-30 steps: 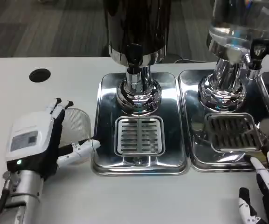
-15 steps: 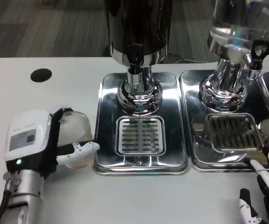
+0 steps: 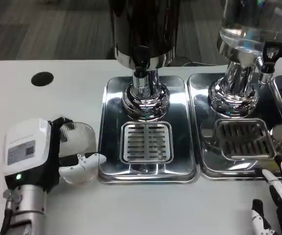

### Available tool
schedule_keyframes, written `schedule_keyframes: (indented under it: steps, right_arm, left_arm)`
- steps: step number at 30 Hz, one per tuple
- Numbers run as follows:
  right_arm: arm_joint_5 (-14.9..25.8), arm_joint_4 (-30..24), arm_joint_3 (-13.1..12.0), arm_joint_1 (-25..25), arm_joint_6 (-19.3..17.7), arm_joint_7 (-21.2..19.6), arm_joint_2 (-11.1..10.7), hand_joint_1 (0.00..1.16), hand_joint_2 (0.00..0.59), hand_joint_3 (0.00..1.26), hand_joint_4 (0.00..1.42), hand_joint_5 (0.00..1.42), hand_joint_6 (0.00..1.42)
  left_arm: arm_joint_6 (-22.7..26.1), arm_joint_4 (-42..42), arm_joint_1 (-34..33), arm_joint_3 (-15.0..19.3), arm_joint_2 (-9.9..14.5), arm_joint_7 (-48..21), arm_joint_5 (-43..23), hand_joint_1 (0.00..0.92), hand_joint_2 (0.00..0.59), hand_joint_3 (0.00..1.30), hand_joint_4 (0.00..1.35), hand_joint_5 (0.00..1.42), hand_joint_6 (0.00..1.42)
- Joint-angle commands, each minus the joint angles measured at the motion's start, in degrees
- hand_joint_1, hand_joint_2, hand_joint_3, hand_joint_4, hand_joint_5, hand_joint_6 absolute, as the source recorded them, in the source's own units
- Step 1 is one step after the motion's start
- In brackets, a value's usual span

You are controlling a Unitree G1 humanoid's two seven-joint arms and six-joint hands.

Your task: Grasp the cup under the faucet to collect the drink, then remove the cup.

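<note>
A: Where's the clear ribbed plastic cup point(image 3: 77, 142)?
B: On the white counter point(image 3: 57, 98), at nine o'clock of the steel drip tray point(image 3: 148, 169), grasped by the left robot hand point(image 3: 43, 154).
A: Right robot hand point(image 3: 280, 200)?
B: Released, idle.
A: Advice?
B: Keep it upright; carry it toward the dark dispenser's faucet point(image 3: 141, 61) at two o'clock.

From my feed, the white table point(image 3: 57, 68) had a round black hole point(image 3: 42, 79) near its far left. A second dispenser point(image 3: 248, 44) with a clear tank stood at the right on its own shiny steel tray point(image 3: 206, 161), with a slotted drain grate point(image 3: 243, 138) set in it. Dark floor point(image 3: 43, 29) showed behind the table.
</note>
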Motion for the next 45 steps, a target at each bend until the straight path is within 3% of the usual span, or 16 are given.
schedule_keyframes:
  steps: [1, 11, 20, 29, 36, 45]
  right_arm:
    - [0.42, 0.44, -0.41, 0.34, -0.83, -1.09, -0.27, 0.21, 0.503, 0.2, 0.0, 0.0, 0.03]
    - [0.69, 0.94, -0.36, 0.31, -1.33, -1.08, -0.26, 0.21, 0.503, 0.2, 0.0, 0.0, 0.03]
    - [0.43, 0.92, -0.24, -0.19, -1.22, -0.79, -0.24, 0.22, 0.502, 0.21, 0.0, 0.0, 0.03]
    - [0.28, -1.63, -0.69, -0.08, -0.86, 0.43, -0.95, 0.23, 0.502, 0.21, 0.0, 0.0, 0.04]
    - [1.18, -3.49, -1.57, 1.06, -1.6, 0.63, -1.2, 0.24, 0.501, 0.2, 0.0, 0.0, 0.06]
    - [1.29, -4.56, -2.25, 2.04, -1.85, 0.64, -1.18, 0.24, 0.497, 0.2, 0.0, 0.0, 0.06]
  left_arm:
    - [1.32, -5.1, 0.98, 0.29, 0.45, 0.26, 2.55, 0.676, 0.009, 0.81, 0.81, 0.98, 1.37]
    - [2.36, -7.33, 1.81, 0.21, -0.26, 1.31, 4.25, 0.657, 0.044, 0.82, 0.81, 0.98, 1.37]
    - [4.66, -7.99, -4.71, -2.49, -1.64, -3.01, 8.14, 0.634, 0.051, 0.82, 0.81, 0.98, 1.37]
    - [7.74, -0.05, -12.12, -8.9, -7.76, -3.04, 12.14, 0.615, 0.066, 0.81, 0.8, 0.98, 1.37]
    - [8.41, 11.12, -18.02, -12.87, -12.53, -1.03, 11.86, 0.607, 0.068, 0.8, 0.8, 0.98, 1.37]
    - [9.07, 17.53, -21.66, -16.06, -13.89, 3.41, 12.49, 0.604, 0.07, 0.8, 0.8, 0.98, 1.35]
